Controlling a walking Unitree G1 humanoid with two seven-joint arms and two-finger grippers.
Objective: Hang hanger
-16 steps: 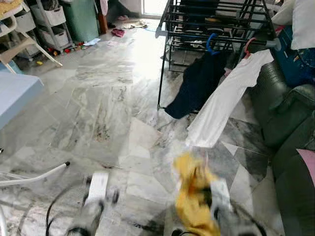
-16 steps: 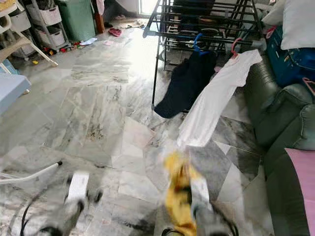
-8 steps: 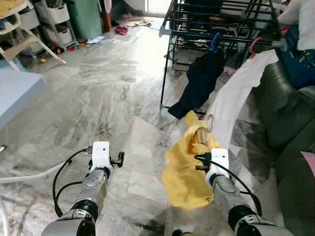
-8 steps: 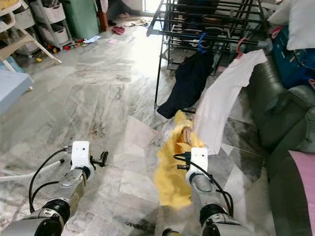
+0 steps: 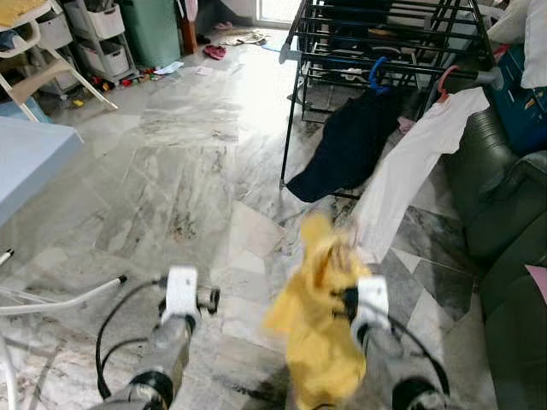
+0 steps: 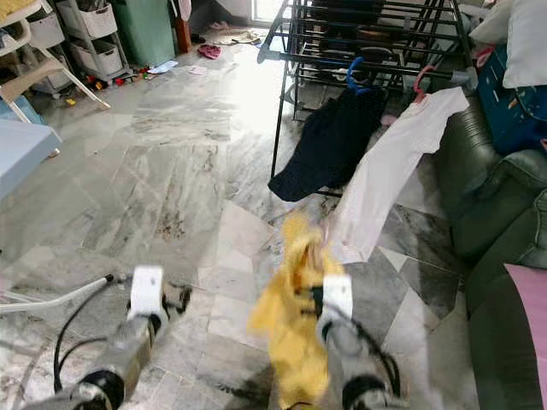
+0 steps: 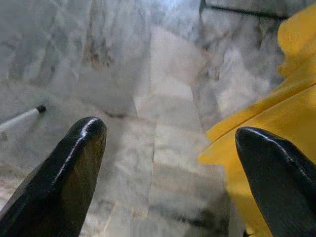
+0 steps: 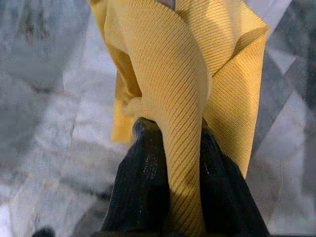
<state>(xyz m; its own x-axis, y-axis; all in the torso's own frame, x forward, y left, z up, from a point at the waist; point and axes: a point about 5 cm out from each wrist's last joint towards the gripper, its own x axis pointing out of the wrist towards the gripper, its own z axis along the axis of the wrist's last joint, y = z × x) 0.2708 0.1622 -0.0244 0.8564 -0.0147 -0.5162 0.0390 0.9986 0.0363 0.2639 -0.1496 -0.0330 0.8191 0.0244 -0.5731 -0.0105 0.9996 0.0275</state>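
The yellow garment (image 5: 320,329), presumably on its hanger though the blur hides it, is clamped between the closed fingers (image 8: 143,197) of the right end effector (image 8: 170,163), held up above the marble floor (image 5: 171,188) and well short of the black drying rack (image 5: 376,43). On that rack a dark garment (image 5: 346,145) and a white shirt (image 5: 410,171) already hang. The left end effector (image 7: 168,143) is spread wide and holds nothing, beside the yellow cloth. Judging by this, the carry is underway; reaching the rack and hooking on remain.
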